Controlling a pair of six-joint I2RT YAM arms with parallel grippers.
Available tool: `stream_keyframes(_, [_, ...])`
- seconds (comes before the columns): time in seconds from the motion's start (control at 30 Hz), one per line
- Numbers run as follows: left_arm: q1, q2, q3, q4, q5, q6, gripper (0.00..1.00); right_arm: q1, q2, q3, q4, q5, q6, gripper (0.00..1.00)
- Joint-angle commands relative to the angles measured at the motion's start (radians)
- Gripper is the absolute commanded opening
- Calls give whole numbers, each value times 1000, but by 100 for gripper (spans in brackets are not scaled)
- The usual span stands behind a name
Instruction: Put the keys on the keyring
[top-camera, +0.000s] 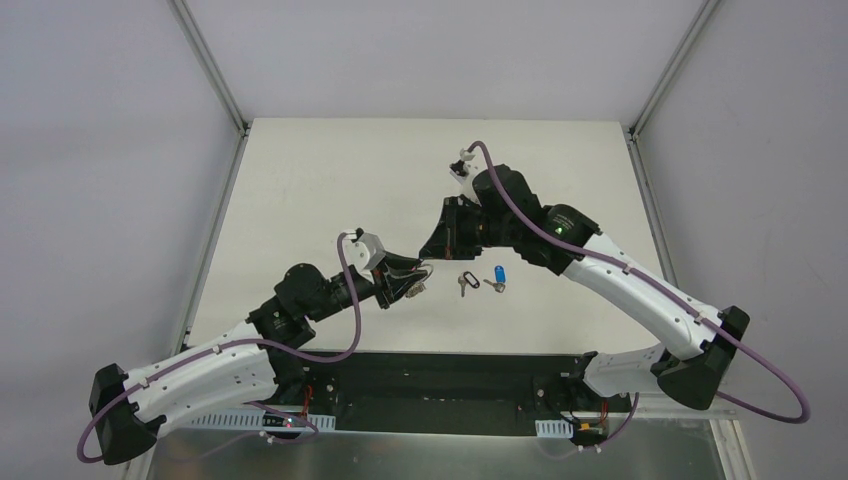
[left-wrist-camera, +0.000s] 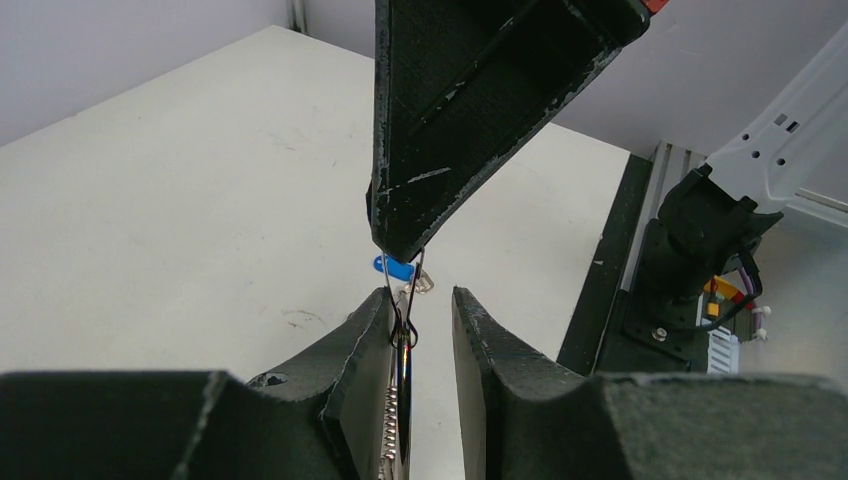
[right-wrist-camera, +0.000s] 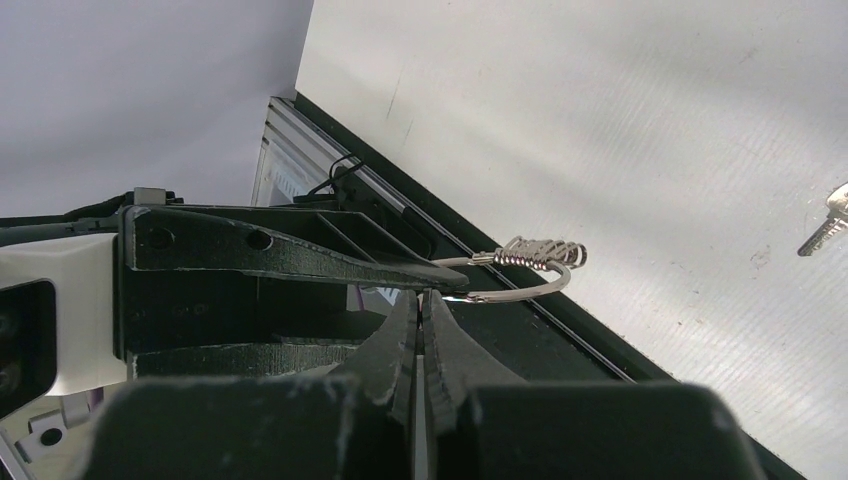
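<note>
The keyring (right-wrist-camera: 540, 252), a thin silver wire loop with a small coiled metal piece, hangs in the air between my two grippers. My right gripper (right-wrist-camera: 420, 295) is shut on its wire. In the left wrist view the keyring (left-wrist-camera: 403, 325) rests against one finger of my left gripper (left-wrist-camera: 420, 295), whose jaws stand apart with a gap on the other side. Both keys lie on the table just right of the grippers: the black-headed key (top-camera: 465, 284) and the blue-headed key (top-camera: 497, 275). The blue key (left-wrist-camera: 395, 268) also shows beyond the fingertips.
The white table (top-camera: 330, 180) is bordered by a black strip (top-camera: 450, 370) at the near edge, where both arm bases are bolted. The right arm's base (left-wrist-camera: 700, 240) stands to the right in the left wrist view. Grey walls enclose the other sides.
</note>
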Motion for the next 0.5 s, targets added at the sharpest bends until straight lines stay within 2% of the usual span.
stream_keyframes(0.0, [-6,-6,-6,39,29,21,27,5,-44,45,4,21,2,0])
stream_keyframes(0.47, [-6,-10,-15,52,-20,65,26,13,-40,54,-4,16,0,0])
